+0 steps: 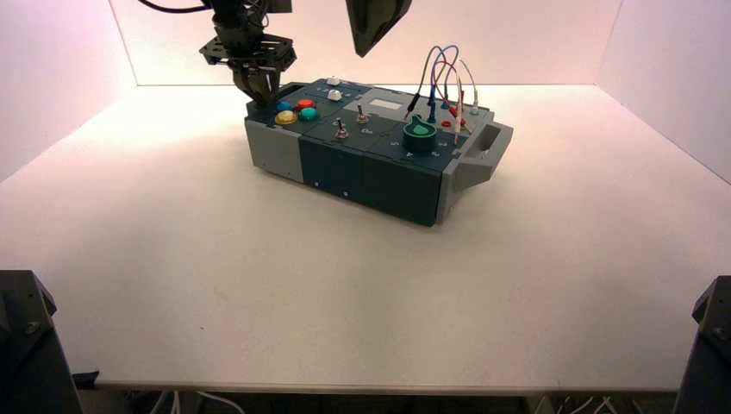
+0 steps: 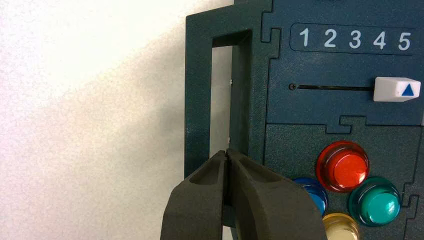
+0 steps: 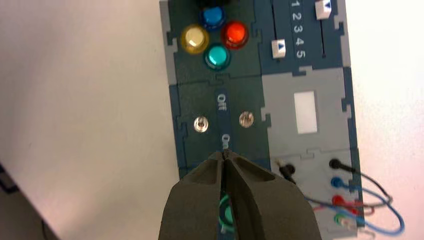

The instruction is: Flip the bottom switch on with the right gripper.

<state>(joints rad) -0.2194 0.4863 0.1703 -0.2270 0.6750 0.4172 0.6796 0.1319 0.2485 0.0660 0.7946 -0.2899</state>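
Two toggles (image 3: 201,124) on box (image 1: 371,179) | right claw (image 3: 225,152) above | left claw (image 2: 226,151) near buttons (image 2: 349,169)

bright light fills the high view, the back wall glowing pale pink and the table washed nearly white toward the rear. soft shadow lies left of the box (image 1: 371,181). the left wrist view is crisp, with glints on the red button (image 2: 349,170); the right wrist view is blurred, its table corner dim.
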